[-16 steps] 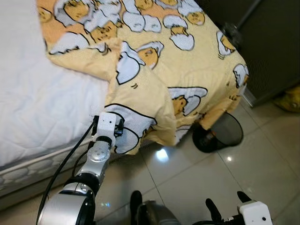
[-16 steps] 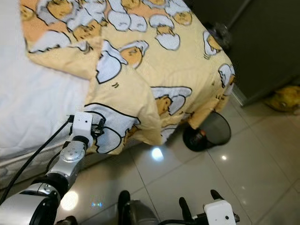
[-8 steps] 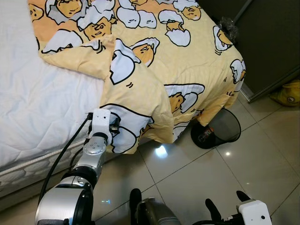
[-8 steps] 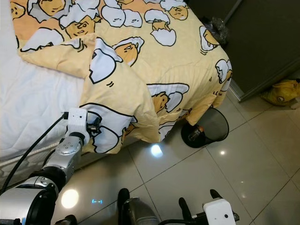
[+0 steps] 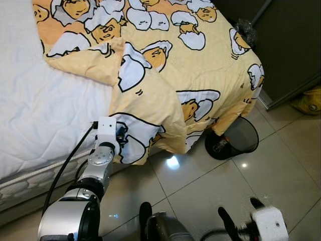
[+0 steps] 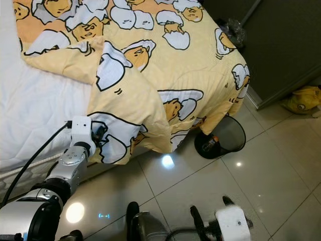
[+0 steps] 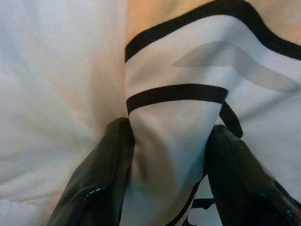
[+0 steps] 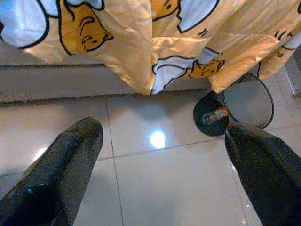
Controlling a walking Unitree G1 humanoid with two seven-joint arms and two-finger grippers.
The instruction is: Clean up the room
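We saw that the left arm was silver, widening near the camera into a rounded shell with a black band. Above it sat a round silver joint with small screws, then a white boxy wrist block. A black cable ran alongside the left arm. The left gripper's fingers were glossy black and rounded. The right gripper had a white block and long black fingers.

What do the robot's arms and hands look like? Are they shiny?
Yes! The left arm is shiny silver, with round joints, a dark band near the shoulder and a white box at the wrist. A black cable runs alongside it. The left hand has two long, glossy black fingers. The right hand has black fingers too, behind a white wrist box.
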